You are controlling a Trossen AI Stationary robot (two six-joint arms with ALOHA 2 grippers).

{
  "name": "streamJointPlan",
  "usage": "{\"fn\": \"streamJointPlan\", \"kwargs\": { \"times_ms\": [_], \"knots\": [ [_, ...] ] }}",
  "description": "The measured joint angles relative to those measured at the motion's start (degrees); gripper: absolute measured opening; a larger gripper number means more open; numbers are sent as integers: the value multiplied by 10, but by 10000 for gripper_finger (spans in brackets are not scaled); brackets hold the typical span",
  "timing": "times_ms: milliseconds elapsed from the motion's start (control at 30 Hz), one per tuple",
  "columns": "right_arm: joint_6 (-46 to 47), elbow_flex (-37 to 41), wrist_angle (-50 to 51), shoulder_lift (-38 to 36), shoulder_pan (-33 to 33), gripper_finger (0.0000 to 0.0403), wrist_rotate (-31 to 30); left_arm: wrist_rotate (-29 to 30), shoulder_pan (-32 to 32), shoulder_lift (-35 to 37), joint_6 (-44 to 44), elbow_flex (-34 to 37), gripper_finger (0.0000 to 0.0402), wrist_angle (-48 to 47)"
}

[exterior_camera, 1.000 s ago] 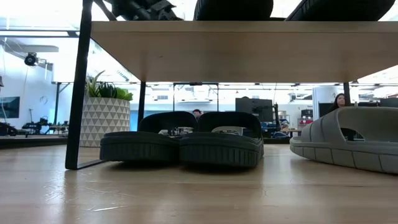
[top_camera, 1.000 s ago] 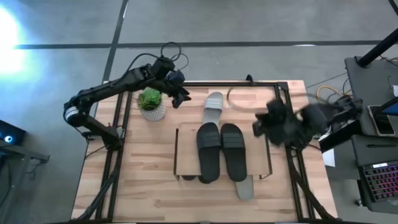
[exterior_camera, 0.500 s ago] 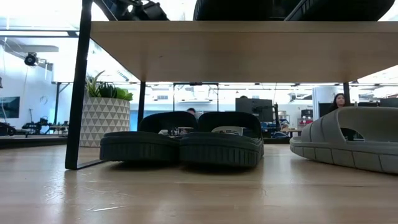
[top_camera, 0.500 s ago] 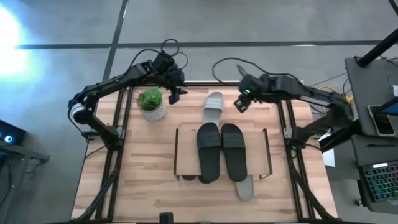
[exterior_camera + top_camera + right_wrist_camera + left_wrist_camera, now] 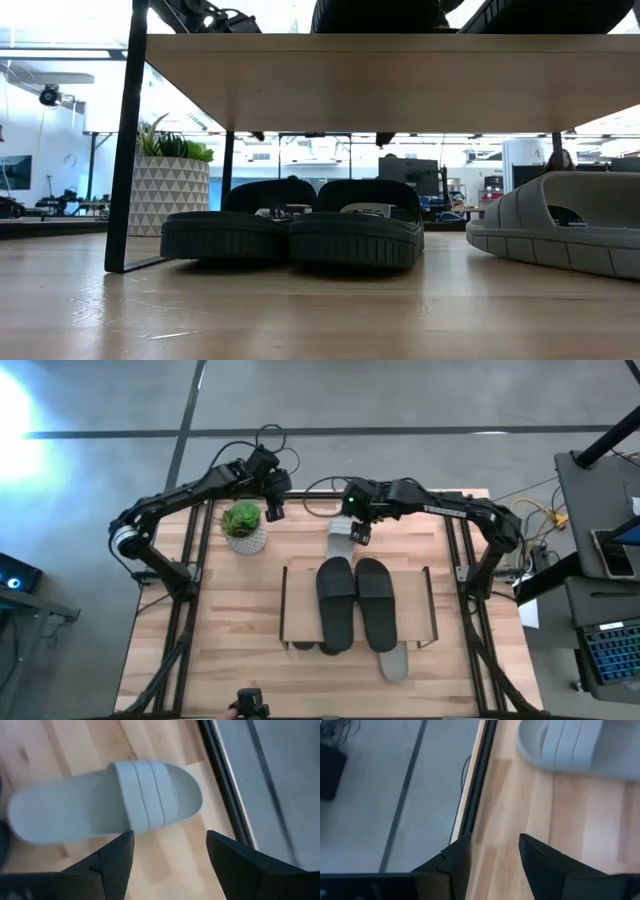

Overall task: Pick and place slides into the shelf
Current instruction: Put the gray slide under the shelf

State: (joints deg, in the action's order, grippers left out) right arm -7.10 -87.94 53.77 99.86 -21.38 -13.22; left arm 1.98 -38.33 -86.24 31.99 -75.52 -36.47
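Two black slides (image 5: 354,603) are seen lying side by side on the plank top of the shelf (image 5: 296,605), which stands near the middle of the tabletop (image 5: 230,660). Under the plank, another dark pair (image 5: 292,226) is shown in the low view, and a light grey slide (image 5: 394,662) juts out from beneath the shelf toward the tabletop's near edge. A second light grey slide (image 5: 107,802) lies flat between the shelf and the far edge. The right gripper (image 5: 360,532) is held just above this slide with its fingers (image 5: 235,862) spread wide and nothing between them; no contact with the slide can be made out. The left gripper (image 5: 271,506) is poised over the far edge beside the potted plant (image 5: 244,527), its fingers (image 5: 540,860) parted and empty
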Motion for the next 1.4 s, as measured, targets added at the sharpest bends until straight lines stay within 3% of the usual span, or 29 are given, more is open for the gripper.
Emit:
{"fn": "streamJointPlan", "kwargs": {
  "times_ms": [433,967,1067,1200,1400],
  "knots": [
    [-61,0,-31,61,7,240,31,17,0,1,-1,74,150,27],
    [-77,1,-47,121,-7,240,75,17,-3,2,-1,77,150,51],
    [-77,1,-55,126,-8,240,71,17,-3,2,-1,79,150,52],
    [-80,1,-75,136,-8,240,17,17,-3,2,-1,83,150,55],
    [-86,0,-87,149,-9,240,31,17,-3,2,-1,84,150,56]
  ]
}}
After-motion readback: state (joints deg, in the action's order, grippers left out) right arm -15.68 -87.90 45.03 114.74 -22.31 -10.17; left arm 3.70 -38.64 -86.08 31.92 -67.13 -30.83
